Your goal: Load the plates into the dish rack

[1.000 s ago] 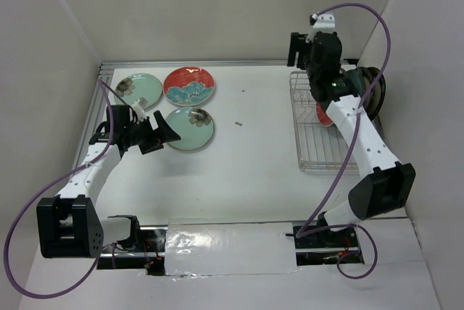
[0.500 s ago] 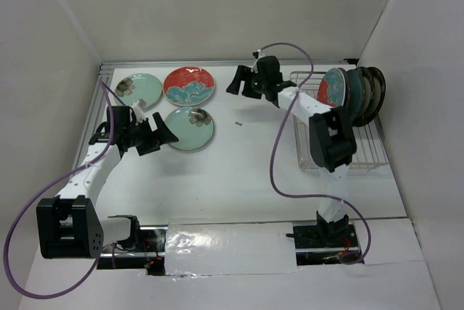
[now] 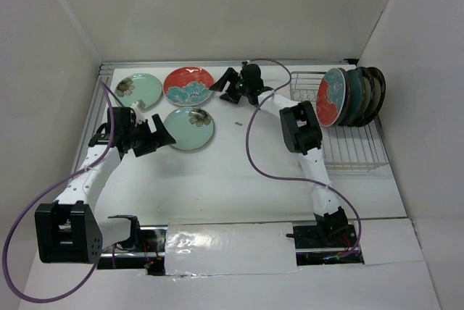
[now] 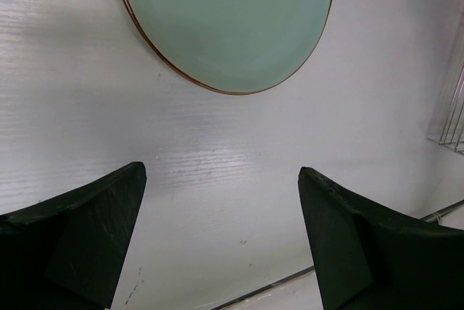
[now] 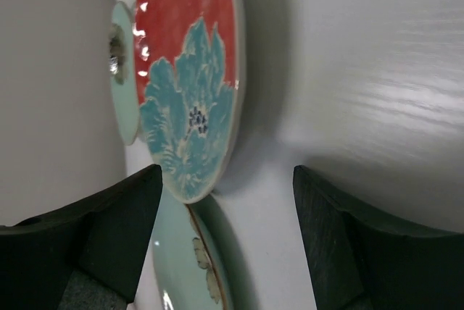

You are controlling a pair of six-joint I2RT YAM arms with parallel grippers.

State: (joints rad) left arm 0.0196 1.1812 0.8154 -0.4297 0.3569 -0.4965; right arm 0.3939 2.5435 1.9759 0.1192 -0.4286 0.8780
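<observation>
Lying just ahead of right jaws: red plate (image 5: 190, 64).

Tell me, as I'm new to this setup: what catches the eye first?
The red plate with a blue flower lies at the back left of the table beside two mint plates, the right gripper open next to it. At far right, a row of plates stands upright in the wire rack.
</observation>
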